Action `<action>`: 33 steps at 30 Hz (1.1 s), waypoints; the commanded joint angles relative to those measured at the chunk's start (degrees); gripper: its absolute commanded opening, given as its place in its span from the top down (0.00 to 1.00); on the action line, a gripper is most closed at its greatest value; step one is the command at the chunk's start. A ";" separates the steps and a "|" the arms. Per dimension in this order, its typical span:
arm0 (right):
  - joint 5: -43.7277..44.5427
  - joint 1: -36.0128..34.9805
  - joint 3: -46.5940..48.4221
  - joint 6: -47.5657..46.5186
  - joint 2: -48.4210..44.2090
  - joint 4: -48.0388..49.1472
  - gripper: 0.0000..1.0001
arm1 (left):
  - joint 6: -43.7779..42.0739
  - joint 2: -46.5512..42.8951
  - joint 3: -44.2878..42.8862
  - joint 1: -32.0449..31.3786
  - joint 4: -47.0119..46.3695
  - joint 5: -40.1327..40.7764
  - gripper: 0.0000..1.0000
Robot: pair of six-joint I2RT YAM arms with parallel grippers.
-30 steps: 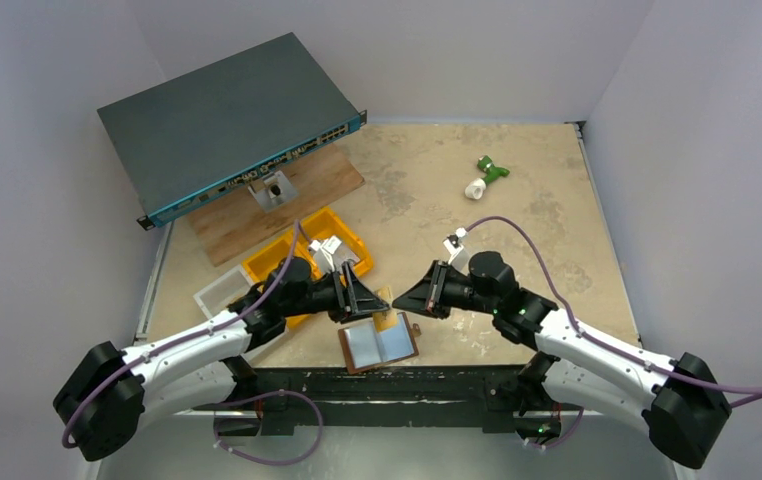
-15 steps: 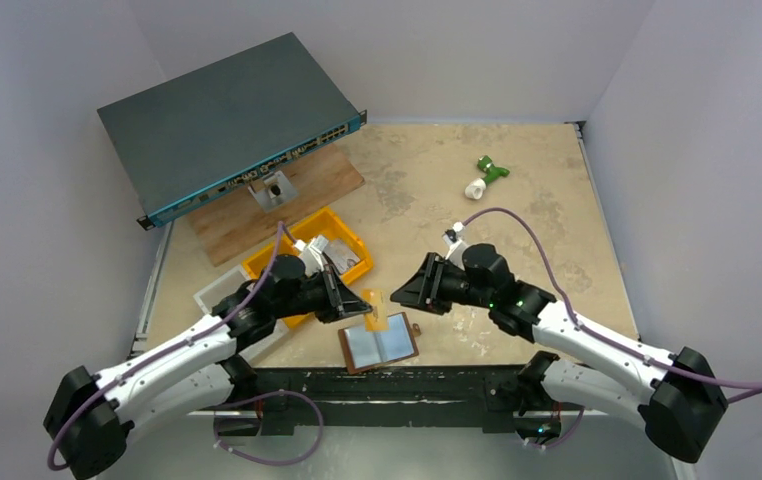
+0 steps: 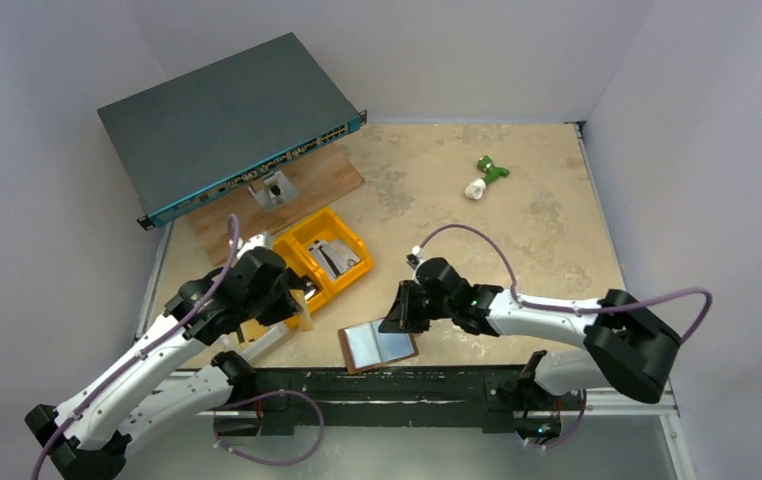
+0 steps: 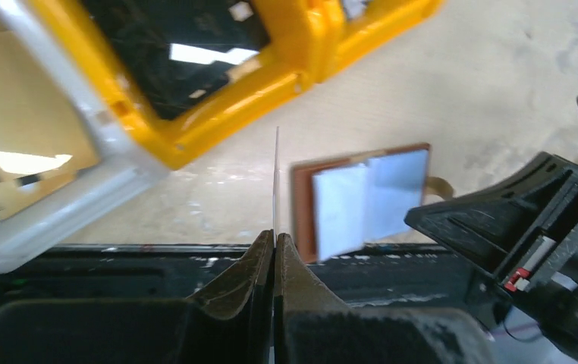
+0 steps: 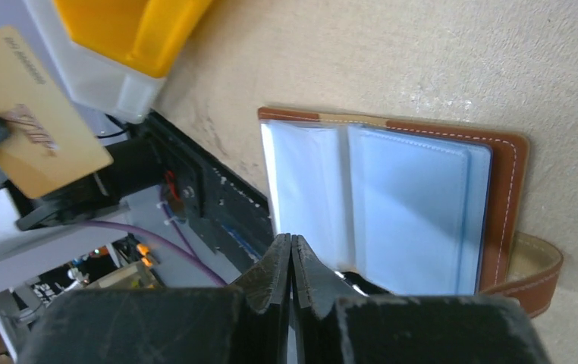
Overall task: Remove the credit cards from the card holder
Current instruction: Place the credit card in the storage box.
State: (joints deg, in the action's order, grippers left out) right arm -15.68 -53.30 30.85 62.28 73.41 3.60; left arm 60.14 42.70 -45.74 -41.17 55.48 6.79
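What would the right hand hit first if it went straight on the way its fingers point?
Most likely the open brown leather card holder: the shut right hand points at its pale blue inner sleeves, close to their near edge. How high it sits above them is unclear.

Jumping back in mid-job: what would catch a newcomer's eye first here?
The left gripper, shut on a tan card and holding it up near the yellow bin. Next, the open brown wallet lying flat at the front edge, with the shut right gripper poised over it. At back left sits a big dark network switch.
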 commanded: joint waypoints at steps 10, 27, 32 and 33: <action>0.33 -3.65 4.97 -2.87 14.65 10.75 1.00 | 1.69 -1.61 -7.16 3.91 23.95 17.23 1.00; -1.27 -3.74 2.68 -3.48 15.53 15.63 1.00 | 4.64 15.48 -6.17 13.93 23.89 30.71 1.00; -1.29 -3.74 2.22 -3.33 14.05 15.61 1.00 | 3.10 20.07 -4.28 16.40 18.99 29.51 0.94; -1.16 -3.74 2.13 -3.27 13.74 15.61 1.00 | 2.89 21.07 -4.22 16.89 18.56 29.20 0.83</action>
State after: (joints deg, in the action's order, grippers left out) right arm -16.12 -56.88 33.39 59.94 89.56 17.23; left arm 63.70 61.08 -50.81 -25.98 78.00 34.39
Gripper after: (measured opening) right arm 0.003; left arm 0.043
